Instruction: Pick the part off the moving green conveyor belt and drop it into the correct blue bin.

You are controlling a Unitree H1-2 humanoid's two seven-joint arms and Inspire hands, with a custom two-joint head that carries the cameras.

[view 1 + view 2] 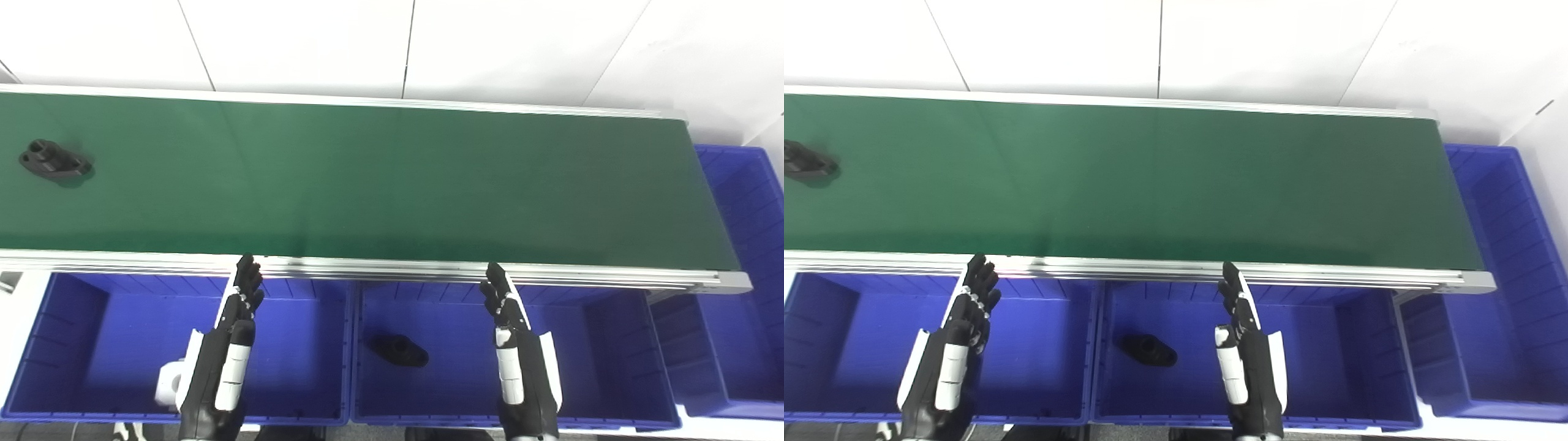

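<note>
- Left hand (236, 331): black-and-white fingered hand, fingers extended and apart, holding nothing. Hovers over the left blue plastic bin (73, 392), fingertips near the belt's aluminium front rail (392, 269).
- Right hand (514, 343): same pose, fingers straight, empty. Hovers over the middle blue plastic bin (612, 343).
- Middle bin already holds one black flanged part (398, 350) lying on its floor, just left of the right hand.
- Left bin: a small white block (168, 383) shows beside the left wrist; can't tell what it is.
- Third blue bin (741, 257) sits at the belt's right end; nothing visible in it.
- Task part: black flanged bracket with holes (54, 160), lying on the green conveyor belt (392, 184) at the far left, well apart from both hands.
- Step, as I read it: waiting/tracking, no grasp started.
- Next move: probably the left hand reaches over the rail and closes on the bracket once it is within reach. Timing matters on a moving belt.
- It looks like the binned part, so the middle bin is the likely target.
</note>
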